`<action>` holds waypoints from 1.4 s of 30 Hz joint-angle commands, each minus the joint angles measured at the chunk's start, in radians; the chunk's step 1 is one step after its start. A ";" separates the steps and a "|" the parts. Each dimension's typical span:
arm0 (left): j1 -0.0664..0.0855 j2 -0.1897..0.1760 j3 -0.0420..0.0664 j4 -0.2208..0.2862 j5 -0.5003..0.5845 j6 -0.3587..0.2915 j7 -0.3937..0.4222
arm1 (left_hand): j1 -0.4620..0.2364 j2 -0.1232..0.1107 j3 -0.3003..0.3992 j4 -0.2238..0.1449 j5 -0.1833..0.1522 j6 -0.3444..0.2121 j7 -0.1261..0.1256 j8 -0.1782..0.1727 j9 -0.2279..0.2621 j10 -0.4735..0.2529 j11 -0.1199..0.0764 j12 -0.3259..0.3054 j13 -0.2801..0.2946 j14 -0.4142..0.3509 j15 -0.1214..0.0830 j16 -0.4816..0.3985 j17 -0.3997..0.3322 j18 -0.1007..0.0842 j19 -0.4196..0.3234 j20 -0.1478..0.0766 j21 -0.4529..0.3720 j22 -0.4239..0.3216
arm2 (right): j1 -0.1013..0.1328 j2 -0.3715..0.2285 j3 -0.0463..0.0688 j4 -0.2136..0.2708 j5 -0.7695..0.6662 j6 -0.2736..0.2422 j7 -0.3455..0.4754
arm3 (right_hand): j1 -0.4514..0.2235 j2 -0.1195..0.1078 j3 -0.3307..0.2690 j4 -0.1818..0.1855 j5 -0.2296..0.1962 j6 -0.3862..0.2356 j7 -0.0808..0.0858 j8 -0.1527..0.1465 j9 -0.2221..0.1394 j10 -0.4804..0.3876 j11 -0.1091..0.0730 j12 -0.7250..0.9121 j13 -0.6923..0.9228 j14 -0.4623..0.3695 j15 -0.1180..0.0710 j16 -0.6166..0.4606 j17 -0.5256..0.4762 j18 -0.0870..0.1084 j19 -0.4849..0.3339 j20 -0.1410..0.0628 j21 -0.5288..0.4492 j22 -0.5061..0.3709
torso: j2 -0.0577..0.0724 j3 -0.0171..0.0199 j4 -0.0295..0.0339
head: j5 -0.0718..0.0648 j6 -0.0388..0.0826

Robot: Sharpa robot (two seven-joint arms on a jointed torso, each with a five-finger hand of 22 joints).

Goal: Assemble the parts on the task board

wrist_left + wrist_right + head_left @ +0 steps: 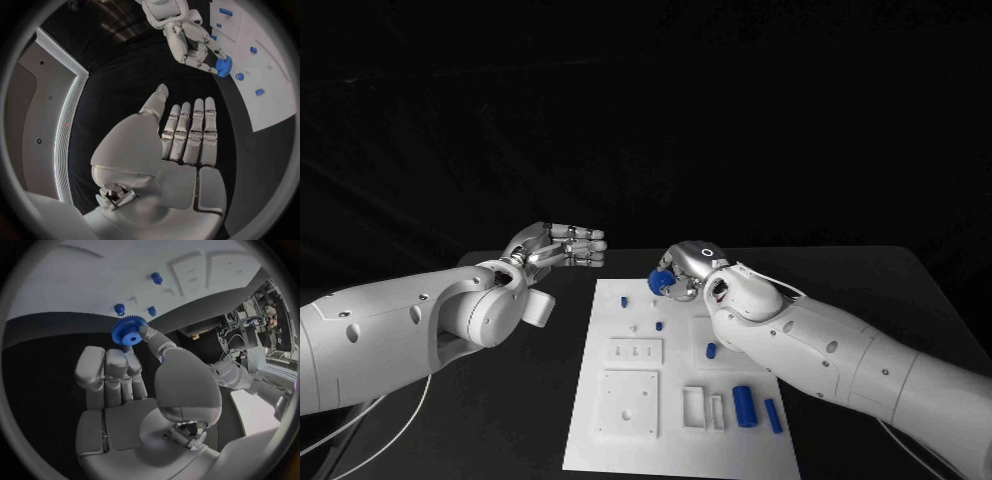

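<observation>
The white task board point(678, 445) lies in the middle of the black table. My right hand point(687, 268) hovers over the board's far end and pinches a blue gear point(659, 281) between thumb and a finger. The right wrist view shows the toothed gear point(128, 331) at the fingertips of that hand point(125, 380), above the board point(75, 285). My left hand point(563, 246) hangs left of the board's far corner, fingers straight, holding nothing. From the left wrist, the flat left hand point(184, 137) faces the right hand point(195, 45) and its gear point(224, 65).
Small blue pegs point(625, 301) point(711, 350) stand on the board. Two blue cylinders point(744, 408) point(773, 414) lie near its right edge. Raised white blocks point(630, 402) and slots point(694, 404) sit in the board's near half. Black table surrounds the board.
</observation>
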 commanded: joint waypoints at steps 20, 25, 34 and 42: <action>0.001 0.016 0.000 0.004 -0.002 0.005 0.002 | 0.001 0.004 0.007 0.002 0.000 -0.002 0.006 0.001 0.002 -0.005 0.003 0.000 0.001 -0.001 0.001 -0.005 0.000 0.000 0.003 -0.002 0.000 0.001 | -0.027 0.085 -0.045 -0.085 -0.061 0.002 -0.087 | 0.006 -0.002 -0.001 0.004 0.005 0.008 -0.002 0.004 0.002 0.001 -0.006 -0.007 -0.004 -0.003 -0.008 -0.005 -0.003 0.005 0.031 -0.005 0.003 0.136 | 0.000 0.0019 -0.0003 | 0.004 -0.004; 0.001 0.015 0.000 0.003 -0.002 0.003 0.001 | 0.001 0.004 0.007 0.002 0.000 -0.002 0.006 0.001 0.002 -0.005 0.003 0.000 0.001 -0.001 0.001 -0.005 0.000 0.000 0.003 -0.002 0.000 0.001 | -0.028 0.089 -0.049 -0.092 -0.064 0.000 -0.093 | 0.006 -0.002 -0.001 0.004 0.005 0.007 -0.001 0.004 0.002 0.001 -0.006 -0.007 -0.004 -0.003 -0.008 -0.006 -0.004 0.005 0.031 -0.005 0.004 0.136 | 0.000 0.0028 -0.0038 | 0.004 -0.003; 0.001 0.020 0.000 0.005 -0.002 0.003 0.001 | 0.000 0.005 0.007 0.003 0.000 -0.002 0.007 0.001 0.001 -0.005 0.003 0.000 0.001 -0.002 0.001 -0.005 0.000 0.001 0.003 -0.002 0.000 0.001 | -0.032 0.111 -0.057 -0.117 -0.055 -0.002 -0.093 | 0.002 -0.005 -0.012 0.014 -0.001 0.003 -0.001 0.004 0.002 0.002 -0.005 -0.008 -0.005 -0.002 -0.006 -0.008 -0.008 0.003 0.032 -0.004 0.001 0.136 | 0.001 0.0024 0.0001 | 0.001 -0.002; 0.001 0.022 0.000 0.009 -0.002 0.001 -0.001 | -0.001 0.005 0.007 0.004 0.000 -0.003 0.007 0.001 0.002 -0.006 0.003 0.000 0.001 -0.002 0.001 -0.005 0.000 0.001 0.003 -0.002 0.000 0.001 | -0.036 0.124 -0.059 -0.136 -0.030 0.023 -0.073 | -0.003 -0.010 -0.065 0.044 -0.108 -0.011 0.000 0.004 0.001 -0.003 -0.002 -0.015 -0.010 -0.003 -0.004 -0.013 -0.013 0.004 0.029 -0.002 -0.008 0.134 | -0.001 0.0027 -0.0034 | 0.008 -0.005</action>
